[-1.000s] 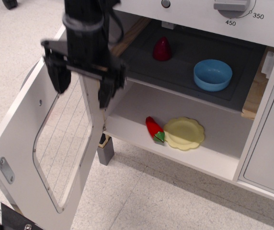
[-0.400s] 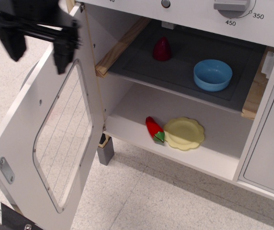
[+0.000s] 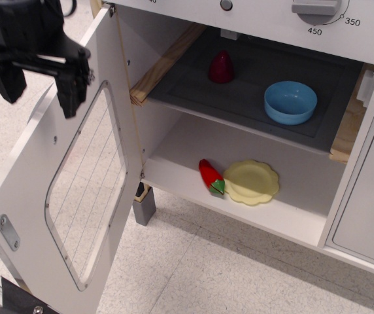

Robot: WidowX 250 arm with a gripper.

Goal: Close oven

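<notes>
The white toy oven (image 3: 265, 124) stands open, its dark interior showing. Its hinged white door (image 3: 69, 176) with a wire-lined rounded window swings out to the left. My black gripper (image 3: 35, 85) is open, fingers pointing down, at the upper left. It hangs in front of the door's outer upper edge; I cannot tell if it touches the door. The door's bar handle partly shows behind its upper edge.
On the dark tray shelf sit a red cone (image 3: 221, 67) and a blue bowl (image 3: 290, 102). On the lower white shelf lie a red pepper (image 3: 210, 176) and a yellow plate (image 3: 251, 182). A windowless cabinet door (image 3: 370, 216) is at the right.
My gripper has moved from in front of the oven opening leftward past the door's edge to its outer side, then slightly lower. The door has barely moved.
</notes>
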